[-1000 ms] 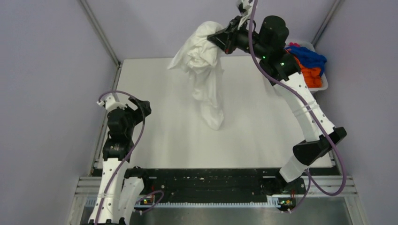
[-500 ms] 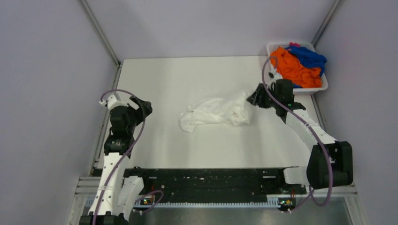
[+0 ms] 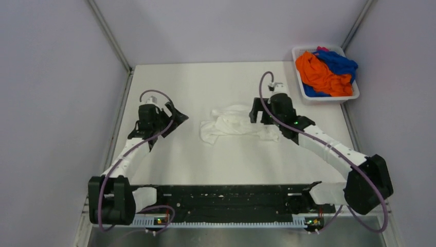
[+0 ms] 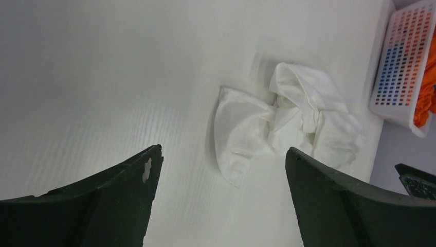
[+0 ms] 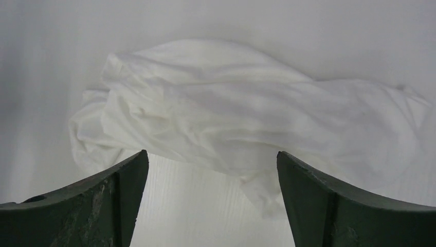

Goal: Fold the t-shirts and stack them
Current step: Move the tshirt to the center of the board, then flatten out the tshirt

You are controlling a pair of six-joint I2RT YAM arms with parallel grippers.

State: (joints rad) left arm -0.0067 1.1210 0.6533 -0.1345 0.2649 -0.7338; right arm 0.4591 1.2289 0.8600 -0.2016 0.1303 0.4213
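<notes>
Shirt status: we see 1 white t-shirt (image 3: 234, 123) crumpled in a heap mid-table (image 3: 195, 82), between the 2 grippers. Left gripper (image 3: 179, 114) hovers near the heap's left end, apart from it, jaws wide, gripping nothing. Right gripper (image 5: 212, 153) is at the right end, jaws equally spread, cloth beneath but not pinched. Orange t-shirt (image 3: 319, 74) and blue t-shirt (image 3: 339, 63) lie bunched in the white basket (image 3: 355, 95), far right corner.

High rear overview; two wrist close-ups of one t-shirt (image 3: 232, 123)
</notes>
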